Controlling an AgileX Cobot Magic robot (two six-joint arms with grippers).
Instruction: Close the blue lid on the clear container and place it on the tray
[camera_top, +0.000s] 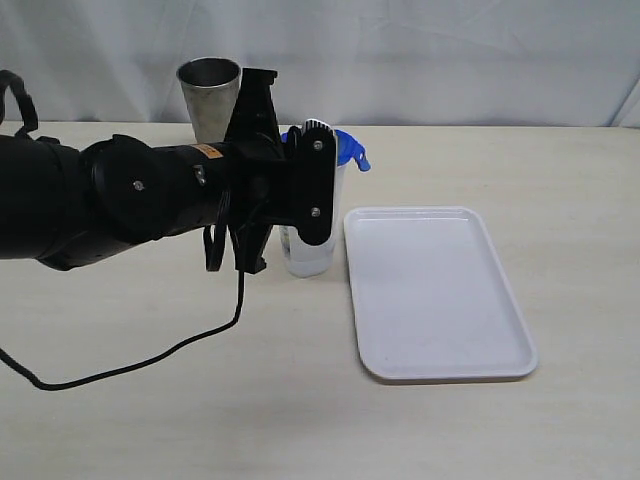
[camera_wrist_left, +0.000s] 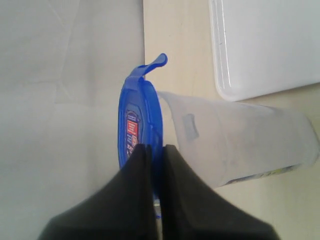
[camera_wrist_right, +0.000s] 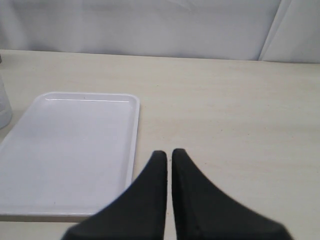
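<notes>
The blue lid (camera_wrist_left: 140, 120) sits over the mouth of the clear container (camera_wrist_left: 240, 145), one flap (camera_wrist_left: 156, 63) sticking out. My left gripper (camera_wrist_left: 156, 148) is shut on the lid's edge, a finger on either side. In the exterior view the lid (camera_top: 350, 148) shows behind the left gripper (camera_top: 312, 140), atop the container (camera_top: 312, 252), which stands just left of the white tray (camera_top: 440, 290). The right gripper (camera_wrist_right: 169, 152) is shut with nothing in it, hovering over bare table beside the tray (camera_wrist_right: 70, 150). The right arm is out of the exterior view.
A steel tumbler (camera_top: 208, 95) stands behind the left arm, close to the container. A black cable (camera_top: 150, 355) trails over the table at the left. A grey curtain backs the table's far edge.
</notes>
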